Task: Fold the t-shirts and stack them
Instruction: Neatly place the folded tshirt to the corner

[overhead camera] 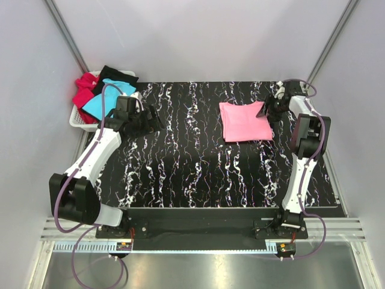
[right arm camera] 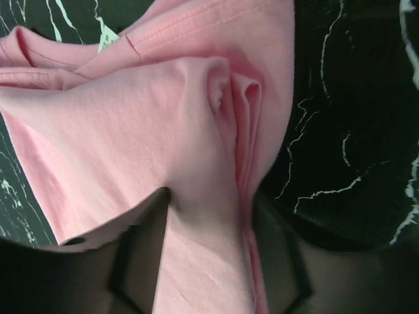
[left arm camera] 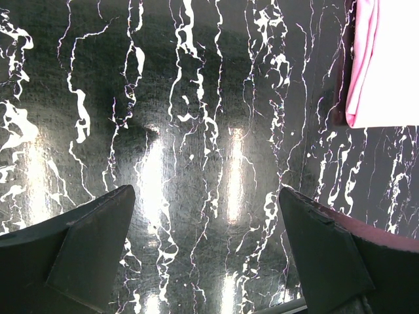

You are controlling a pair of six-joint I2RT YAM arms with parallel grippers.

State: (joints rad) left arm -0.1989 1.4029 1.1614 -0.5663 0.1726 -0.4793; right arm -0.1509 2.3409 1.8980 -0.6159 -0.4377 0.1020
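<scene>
A folded pink t-shirt [overhead camera: 243, 120] lies on the marbled black mat, right of the middle. My right gripper [overhead camera: 264, 111] is at its right edge. In the right wrist view both fingers straddle a bunched fold of the pink t-shirt [right arm camera: 163, 118], and the right gripper [right arm camera: 213, 196] is closing on the cloth; a small white label [right arm camera: 108, 40] shows at the collar. My left gripper [overhead camera: 155, 120] hovers over bare mat at the back left, open and holding nothing [left arm camera: 206, 190]. The pink t-shirt's edge [left arm camera: 386, 59] shows at the top right of the left wrist view. Turquoise [overhead camera: 99, 103], red [overhead camera: 84, 90] and black [overhead camera: 114, 75] t-shirts are piled in the basket.
A white plastic basket [overhead camera: 77, 120] stands at the back left corner, on the mat beside the left arm. Grey walls close in on the left, right and back sides. The mat's front edge [overhead camera: 198, 208] runs ahead of the arm bases.
</scene>
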